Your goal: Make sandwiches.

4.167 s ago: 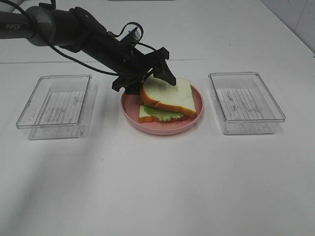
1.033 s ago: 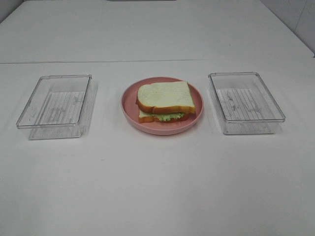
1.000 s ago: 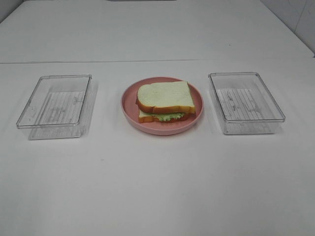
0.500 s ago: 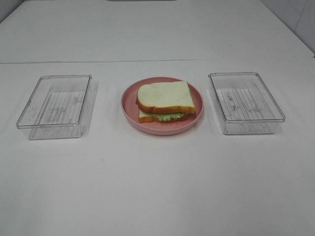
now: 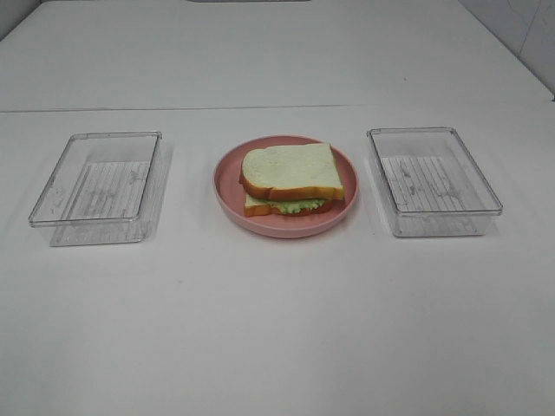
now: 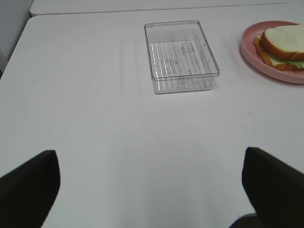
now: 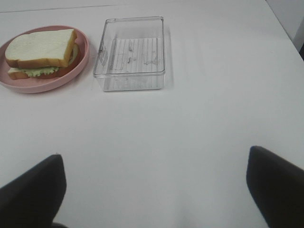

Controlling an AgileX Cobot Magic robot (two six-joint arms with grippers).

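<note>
A sandwich lies on a pink plate (image 5: pixel 229 192) at the table's middle: two white bread slices with orange-brown crust and green lettuce showing between them. It also shows in the left wrist view as the sandwich (image 6: pixel 282 46) on the plate (image 6: pixel 251 47), and in the right wrist view as the sandwich (image 7: pixel 42 51) on the plate (image 7: pixel 83 59). Neither arm appears in the exterior high view. My left gripper (image 6: pixel 151 190) and my right gripper (image 7: pixel 156 190) are both open, far back from the plate, with nothing between their fingers.
An empty clear plastic tray (image 5: pixel 97 185) stands left of the plate and another clear tray (image 5: pixel 432 179) right of it. They also appear as the left tray (image 6: pixel 180 56) and the right tray (image 7: pixel 130 51). The table is white.
Four seconds ago my left gripper was at the top bread slice over the plate; it has since withdrawn out of the exterior high view. Nothing has moved in the last second.
</note>
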